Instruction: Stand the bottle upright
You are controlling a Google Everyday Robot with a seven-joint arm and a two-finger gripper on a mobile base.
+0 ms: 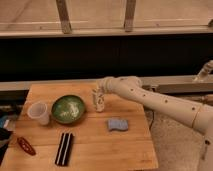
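Near the frame's centre, the white bottle (99, 101) stands roughly upright on the table (100, 145), just right of the green bowl (68, 109). The hand (98, 91) is at its top; its finger state cannot be told. The base should be seated flat before release, then the hand lifted straight up.

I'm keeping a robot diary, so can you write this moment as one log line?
task: stand bottle upright | bottle: upright on table, right of green bowl | gripper: at bottle top | sponge: untouched
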